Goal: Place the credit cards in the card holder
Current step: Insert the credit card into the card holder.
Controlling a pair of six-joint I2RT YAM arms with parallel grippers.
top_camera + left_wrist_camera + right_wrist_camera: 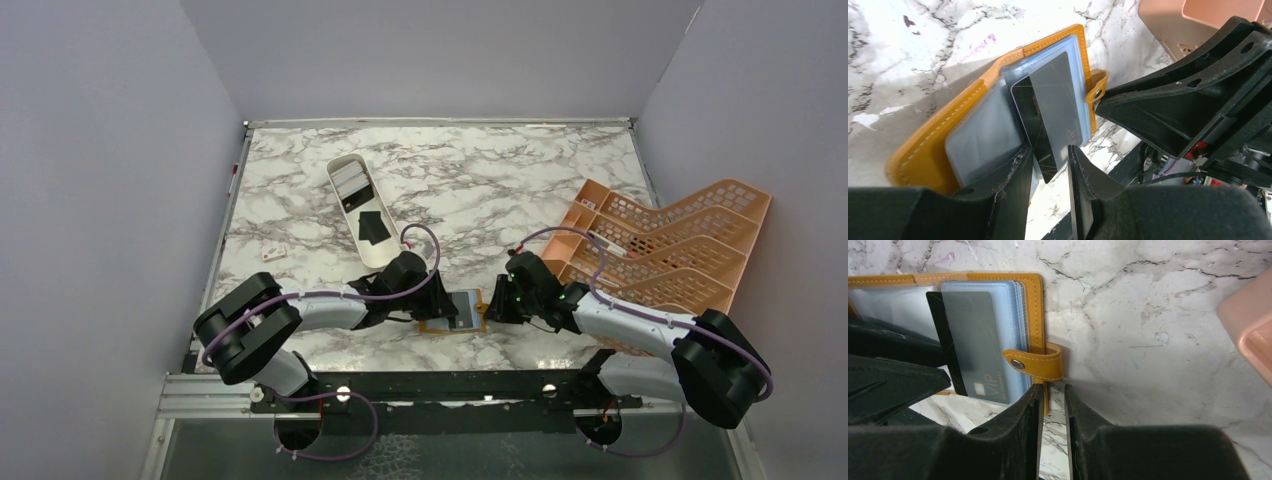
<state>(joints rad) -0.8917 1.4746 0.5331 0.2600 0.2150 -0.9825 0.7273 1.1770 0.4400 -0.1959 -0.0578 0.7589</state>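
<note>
Your counter (520,190) is white marble-patterned with grey veins, boxed in by plain lilac-grey walls (430,50) at the back and on both sides.

The card holder (923,155) lies open at the middle of the near edge. It is tan-orange leather-like material with pale stitching, and it holds a stack of clear, slightly frosted plastic sleeves (983,325). A short strap (1045,365) with a metal snap curls over the side facing your right arm. A black card (1040,115) sits partway in a sleeve, with its lower end sticking out. The lettering "VIP" shows through the plastic.

Your left pincer (1048,150) is spread. The protruding end of the card lies between its fingers, with a gap on one side. Your right pincer (1050,386) stands with a narrow gap, its tips just short of the strap. The holder's cover edge runs along one finger, and nothing looks squeezed.

Toward the back left is a long white oval tray (338,172) holding grey-silver cards (350,180) and another black one (372,228). A peach-orange plastic lattice rack (690,240) sprawls along the right edge, and a small white object (273,252) near the left edge is too small to identify.

From above, my left gripper covers only the left part of the holder.
</note>
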